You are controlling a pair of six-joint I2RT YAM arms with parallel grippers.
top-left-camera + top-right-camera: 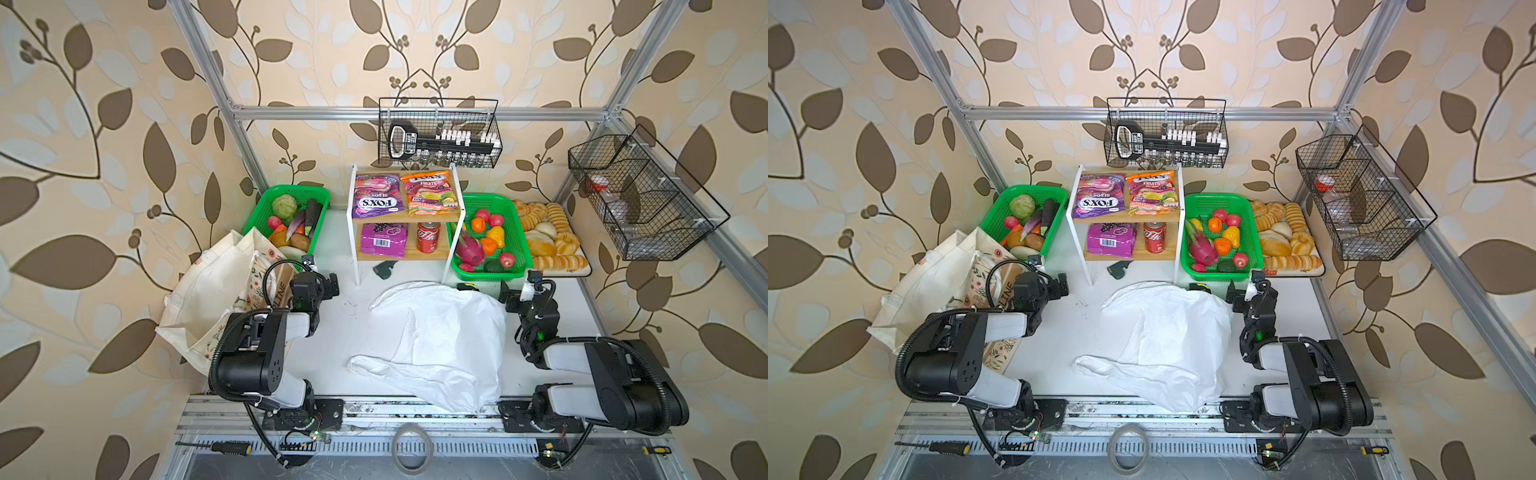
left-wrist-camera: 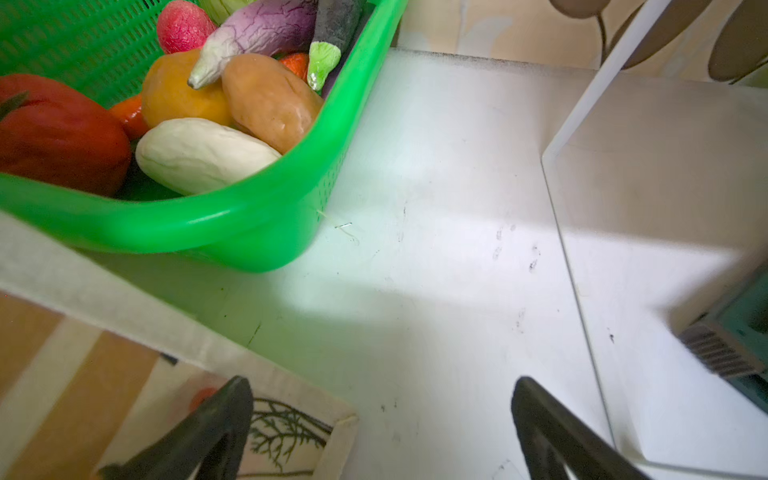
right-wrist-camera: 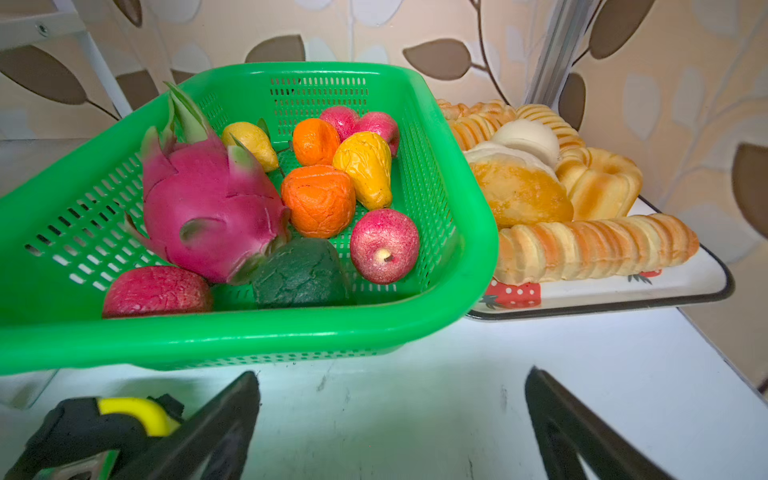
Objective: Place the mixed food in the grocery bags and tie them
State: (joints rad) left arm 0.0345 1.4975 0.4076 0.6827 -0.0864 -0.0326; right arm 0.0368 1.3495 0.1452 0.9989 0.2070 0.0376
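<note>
Both top views are bright and evenly lit from above, the white desk (image 1: pixel 345 332) and the plastic carrier (image 1: pixel 449 332) close to washed out, with only soft shadows beneath the arms (image 1: pixel 257 357); wide-lens distortion stretches the wallpaper (image 1: pixel 83 208) toward the edges. In the left wrist view pale light patches alternate with grey shadow on the desk and the near green basket (image 2: pixel 216 224) rim is soft; in both wrist views the jaws are dark blurs, though the toy fruit (image 3: pixel 208 208) is sharp.
</note>
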